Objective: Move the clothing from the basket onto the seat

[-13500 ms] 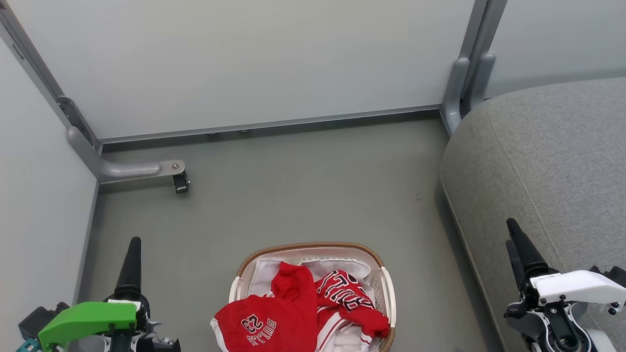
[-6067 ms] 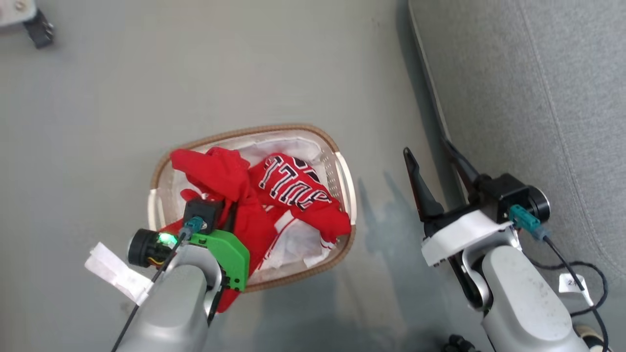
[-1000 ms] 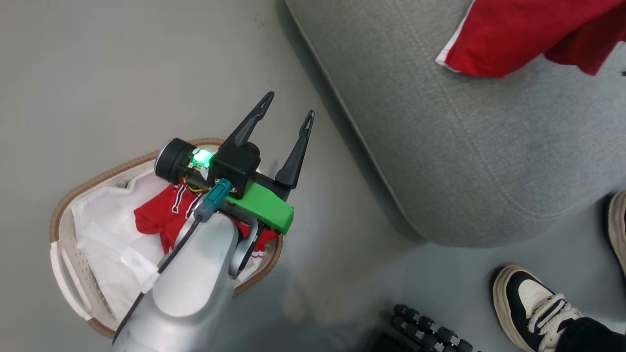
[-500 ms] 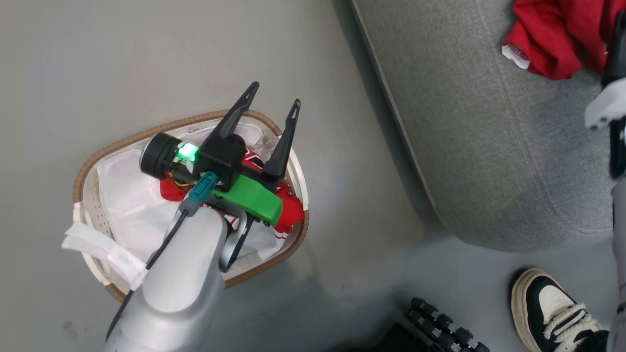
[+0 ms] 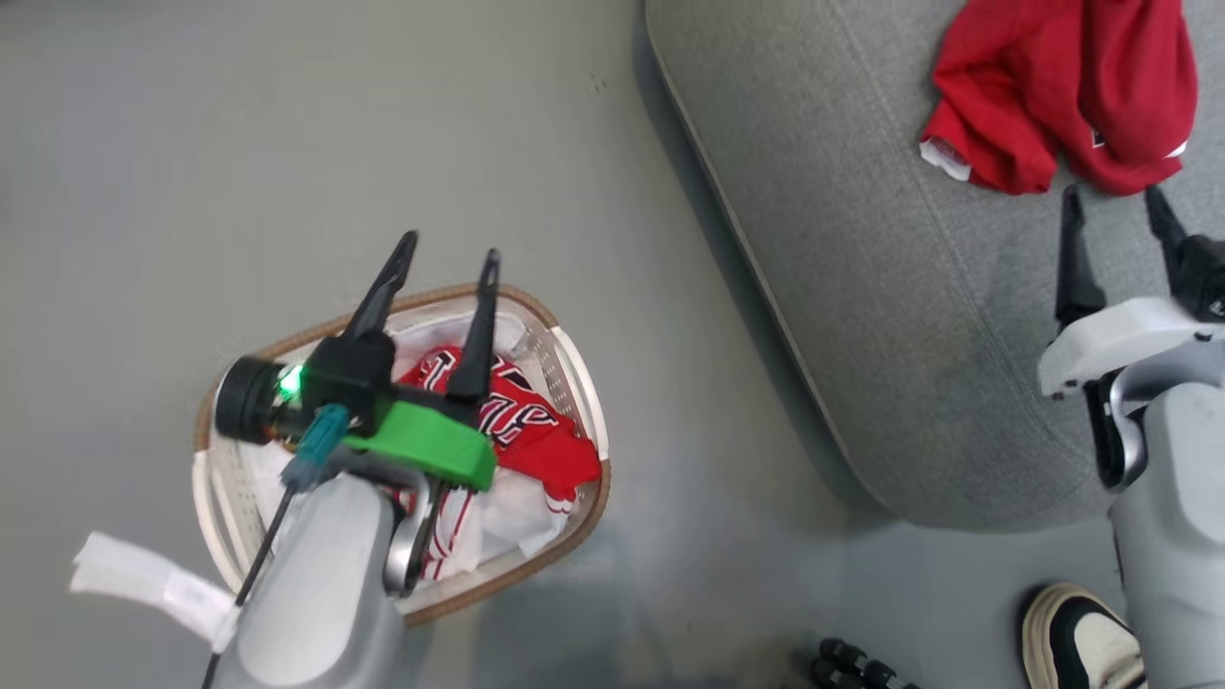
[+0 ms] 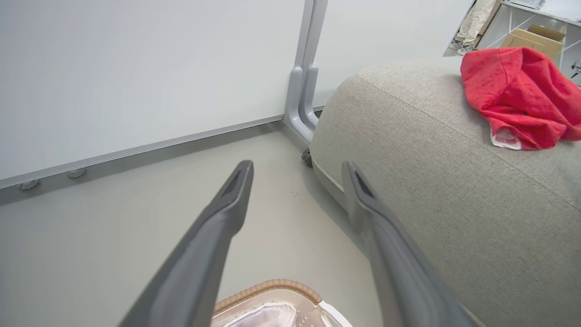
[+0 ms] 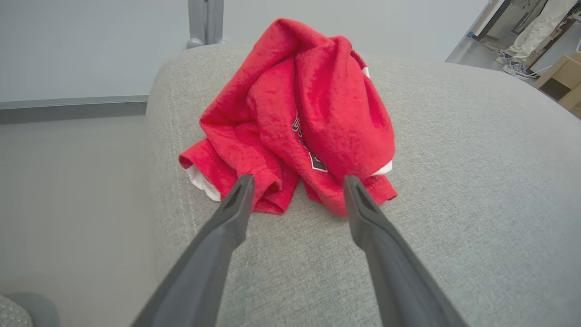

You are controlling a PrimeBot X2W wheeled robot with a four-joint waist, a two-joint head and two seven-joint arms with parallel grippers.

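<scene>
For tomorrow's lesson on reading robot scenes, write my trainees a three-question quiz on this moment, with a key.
1. True or false: the red garment on the seat is clamped between the right gripper's fingers.
2. Where does the lettered garment lie? A) on the floor B) in the basket C) on the seat
3. Fill in: the left gripper hangs over the basket with its fingers ____.
Key: 1 false, since the fingers stand apart and grip nothing; 2 B; 3 open.
</scene>
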